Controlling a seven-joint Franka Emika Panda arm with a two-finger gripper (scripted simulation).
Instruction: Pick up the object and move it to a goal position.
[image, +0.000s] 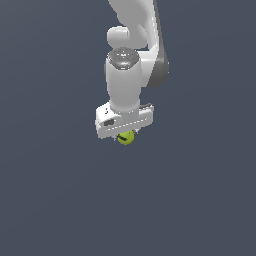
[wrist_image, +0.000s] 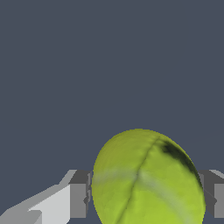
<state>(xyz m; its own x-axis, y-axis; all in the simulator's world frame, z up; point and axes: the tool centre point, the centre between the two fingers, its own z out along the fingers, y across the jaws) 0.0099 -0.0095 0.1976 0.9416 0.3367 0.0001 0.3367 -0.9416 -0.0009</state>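
A small yellow-green ball (image: 125, 137) peeks out from directly beneath the white pincer (image: 124, 134), only its top hidden by the pincer's body in the exterior view. It is far smaller than the pincer. In the wrist view the ball (wrist_image: 146, 179) fills the space between the two fingers. Its skin is bright yellow-green, crossed by a pale band and a thin dark seam, with a dark curved smudge near its upper edge.

The pincer (wrist_image: 146, 192) is closed down to the width of the ball. One grey finger pad (wrist_image: 78, 194) presses against one side of the ball and the other pad (wrist_image: 214, 197) meets the opposite side, so the ball is gripped between them.

Above the pincer in the exterior view, the white arm (image: 131, 50) rises toward the top edge, with a grey band on the side toward the exterior view's right. Everything around the pincer and ball is a plain dark grey-blue ground (image: 50, 200).
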